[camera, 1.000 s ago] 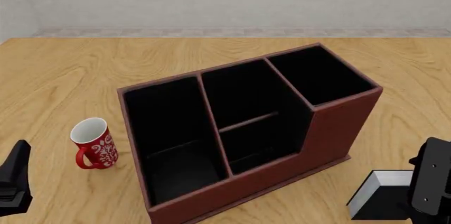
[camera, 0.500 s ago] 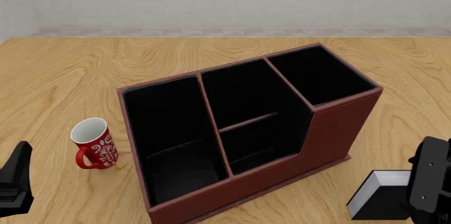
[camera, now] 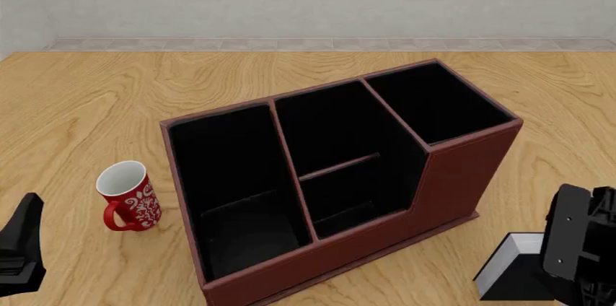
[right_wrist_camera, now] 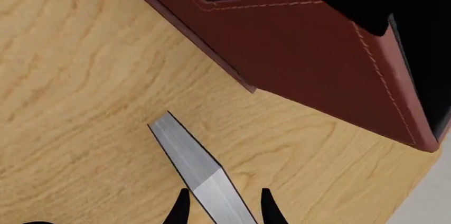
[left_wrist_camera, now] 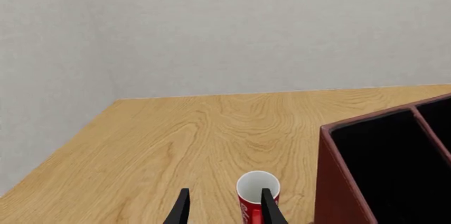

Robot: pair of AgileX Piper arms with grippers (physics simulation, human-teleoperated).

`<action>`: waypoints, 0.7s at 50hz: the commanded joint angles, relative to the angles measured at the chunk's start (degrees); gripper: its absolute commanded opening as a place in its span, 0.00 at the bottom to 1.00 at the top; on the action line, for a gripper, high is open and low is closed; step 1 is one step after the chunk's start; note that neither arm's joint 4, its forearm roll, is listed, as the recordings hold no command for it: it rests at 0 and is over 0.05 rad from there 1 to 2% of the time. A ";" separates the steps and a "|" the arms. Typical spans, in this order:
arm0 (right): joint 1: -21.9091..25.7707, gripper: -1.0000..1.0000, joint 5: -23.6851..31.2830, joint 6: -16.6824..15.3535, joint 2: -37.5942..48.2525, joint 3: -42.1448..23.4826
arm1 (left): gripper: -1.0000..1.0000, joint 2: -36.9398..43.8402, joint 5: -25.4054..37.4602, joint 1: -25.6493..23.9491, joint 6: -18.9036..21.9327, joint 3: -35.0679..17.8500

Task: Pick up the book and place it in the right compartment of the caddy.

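Note:
The black book [camera: 515, 277] with white page edges lies on the table near the front right, just in front of the caddy's [camera: 452, 176] right end. My right gripper [camera: 575, 259] hangs over the book's right side and partly hides it. In the right wrist view the book's white edge [right_wrist_camera: 190, 158] runs between the spread fingers of the open right gripper [right_wrist_camera: 224, 211], with the reddish-brown caddy wall [right_wrist_camera: 303, 49] beyond. The right compartment [camera: 438, 104] holds nothing. My left gripper [camera: 22, 248] stays at the front left, open.
A red mug with a white pattern [camera: 128, 194] stands left of the caddy and also shows past the left gripper's [left_wrist_camera: 224, 211] fingers as the mug [left_wrist_camera: 257, 192]. The caddy's left wall [left_wrist_camera: 338, 182] rises beside it. A grey wall borders the table's far edge.
My right gripper has shifted a little to the left, further over the book. The left arm, mug, caddy and book have stayed put.

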 commanded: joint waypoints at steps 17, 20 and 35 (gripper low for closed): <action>5.15 0.00 0.52 7.63 3.65 2.90 | 1.00 0.00 -0.38 0.44 0.27 0.61; 5.84 0.00 1.42 8.57 3.36 2.37 | 1.00 0.00 -0.40 0.58 0.30 0.54; 10.48 0.00 10.13 14.43 0.05 -0.80 | 1.00 0.00 -0.41 0.61 0.52 0.59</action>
